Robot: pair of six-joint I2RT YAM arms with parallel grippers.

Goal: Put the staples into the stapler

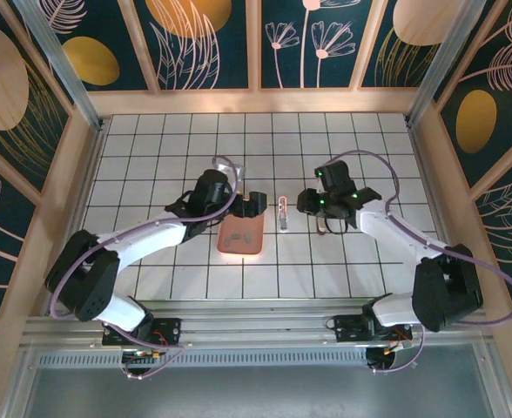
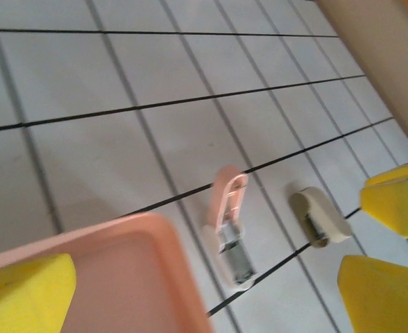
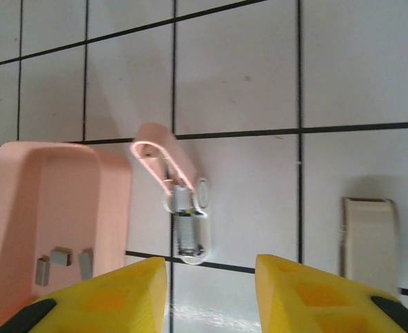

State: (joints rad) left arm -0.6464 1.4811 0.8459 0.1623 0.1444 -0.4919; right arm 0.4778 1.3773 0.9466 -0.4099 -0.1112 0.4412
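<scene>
The stapler (image 1: 282, 212) lies open on the tiles just right of the pink tray (image 1: 230, 250). Its pink lid (image 3: 164, 159) is swung up off the white base, and the metal channel (image 3: 189, 236) is bare. Three short grey staples (image 3: 62, 262) lie in the tray (image 3: 23, 208). My left gripper (image 1: 254, 205) hangs open over the tray's far right corner, with the tray rim (image 2: 164, 236) and the stapler (image 2: 230, 232) between its wide-set yellow fingers (image 2: 23, 295). My right gripper (image 3: 207, 295) stands open and holds nothing, just to the right of the stapler.
A small cream piece (image 3: 368, 236) lies on the tiles right of the stapler, below my right gripper (image 1: 310, 209). A yellow fingertip (image 2: 395, 201) stands close by it. Wooden walls ring the tiled floor, with free tiles in front of the tray.
</scene>
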